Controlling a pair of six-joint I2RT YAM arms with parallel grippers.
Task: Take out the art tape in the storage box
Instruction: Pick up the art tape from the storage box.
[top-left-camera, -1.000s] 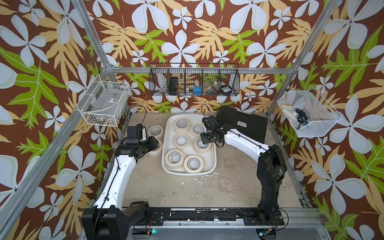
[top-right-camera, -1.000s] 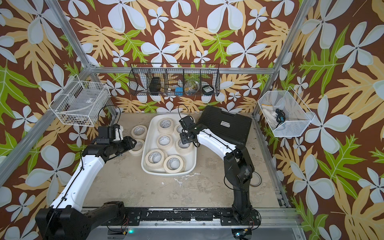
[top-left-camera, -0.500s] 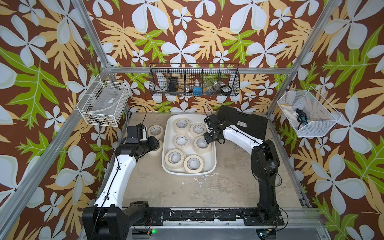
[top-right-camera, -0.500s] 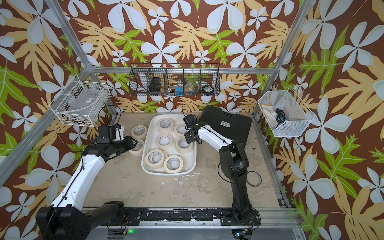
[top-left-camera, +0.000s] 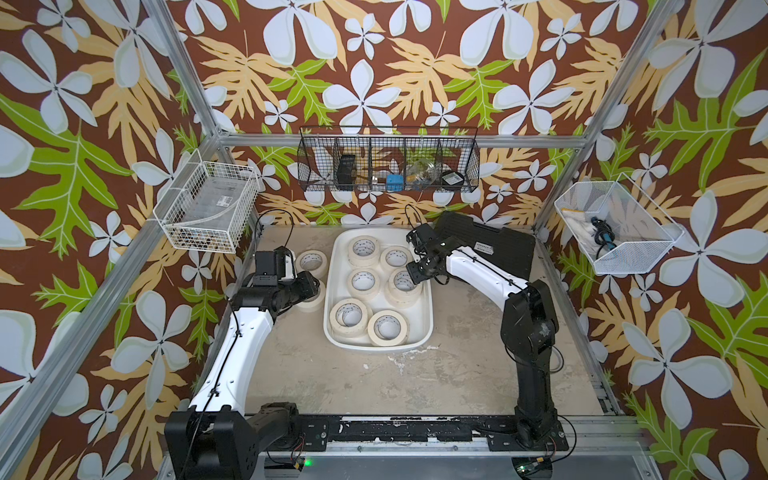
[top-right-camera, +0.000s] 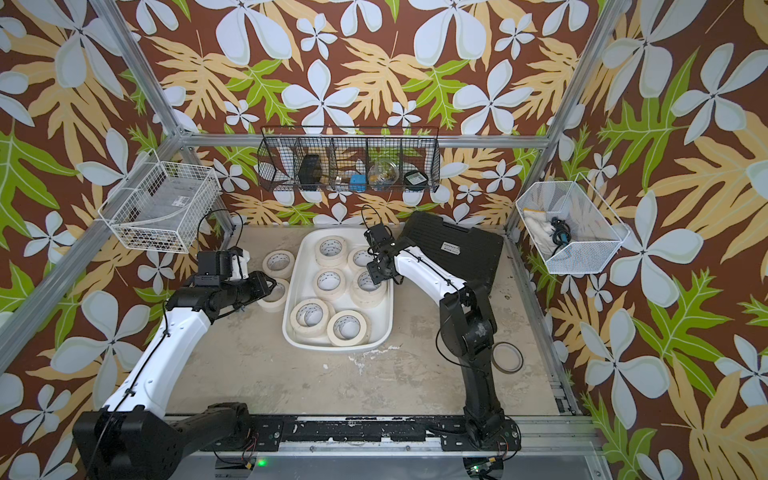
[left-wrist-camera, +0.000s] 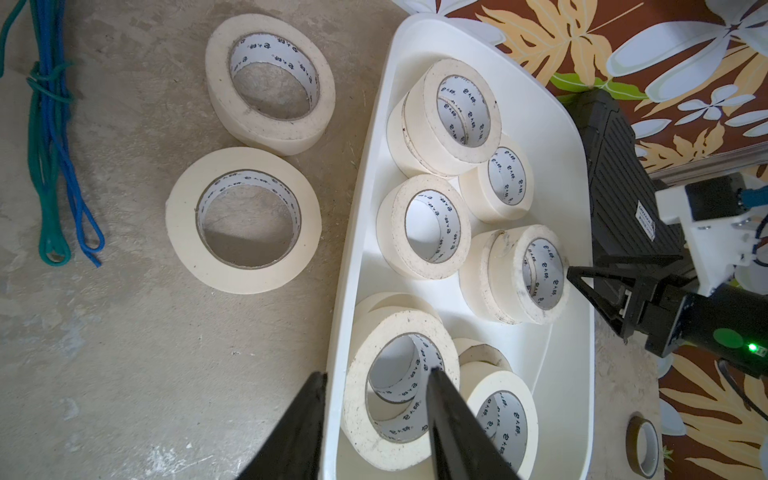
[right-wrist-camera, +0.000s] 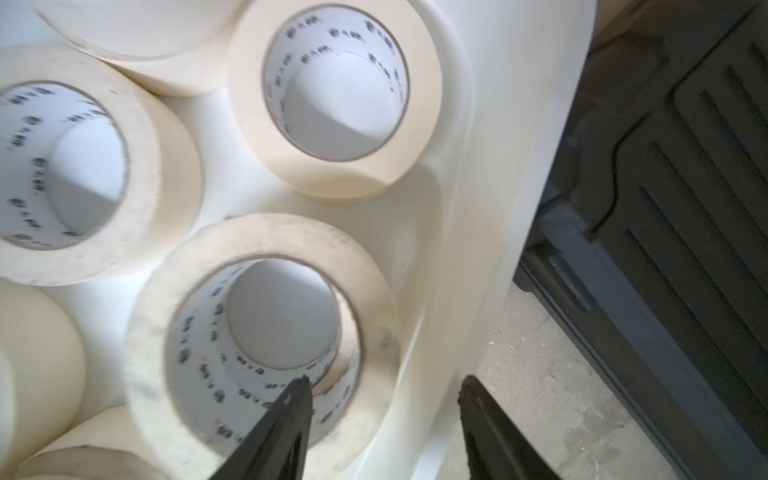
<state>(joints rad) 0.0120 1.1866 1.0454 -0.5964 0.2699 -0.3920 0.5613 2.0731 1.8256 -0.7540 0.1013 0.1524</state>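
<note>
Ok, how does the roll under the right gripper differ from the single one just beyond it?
The near roll, under the open right gripper, rests on another roll; the far roll lies alone on the storage box floor. The near roll's face is smudged; the far roll's is clean. A fingertip hangs over the near roll's core, none by the far roll. Both are cream, white-cored, flat.

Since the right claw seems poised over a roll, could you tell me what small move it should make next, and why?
Probably lower the right claw slightly and close it on the wall of the tape roll. One finger points into its core, the other hangs outside, toward the storage box wall; the jaws stand open, gripping nothing.
</note>
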